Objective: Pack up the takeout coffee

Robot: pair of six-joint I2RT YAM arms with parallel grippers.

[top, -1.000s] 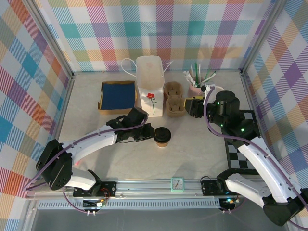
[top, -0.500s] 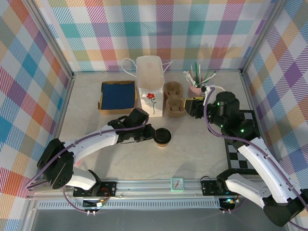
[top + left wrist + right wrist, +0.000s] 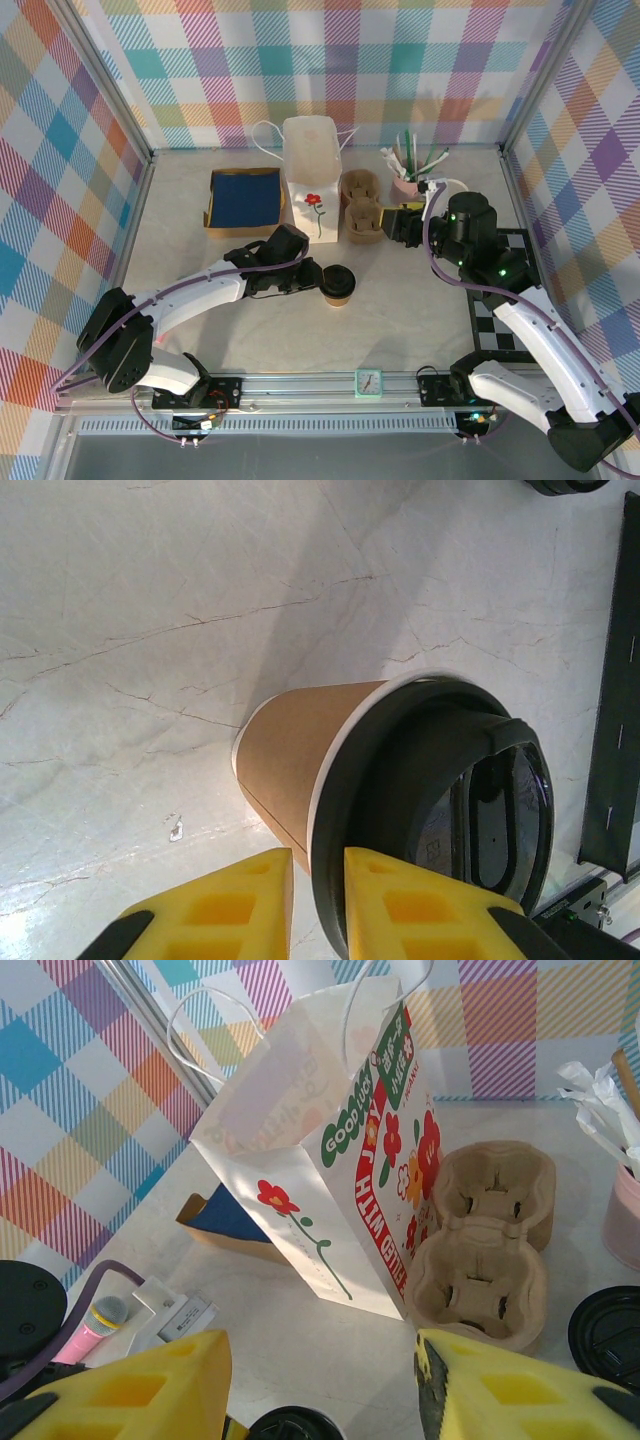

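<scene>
Takeout coffee, where is it?

On the table, lid on, toward the near side and well apart from the white flowered bag, which stands open at the back.

And the left jaws?

Right against the takeout coffee, on its left. In the left wrist view the 2 yellow fingers stand nearly together, and the black lid's rim runs down to the narrow gap between them. I cannot tell whether they grip it or only touch.

The right jaws?

Spread wide with nothing between them. In the top view they hang just right of the moulded cup tray, and the right wrist view looks past its 2 yellow fingers at the bag and the tray.

What else is on the table?

1 shallow box with a blue inside left of the bag, 1 pink pot of straws at the back right, and 1 checkered mat under the right arm.
</scene>
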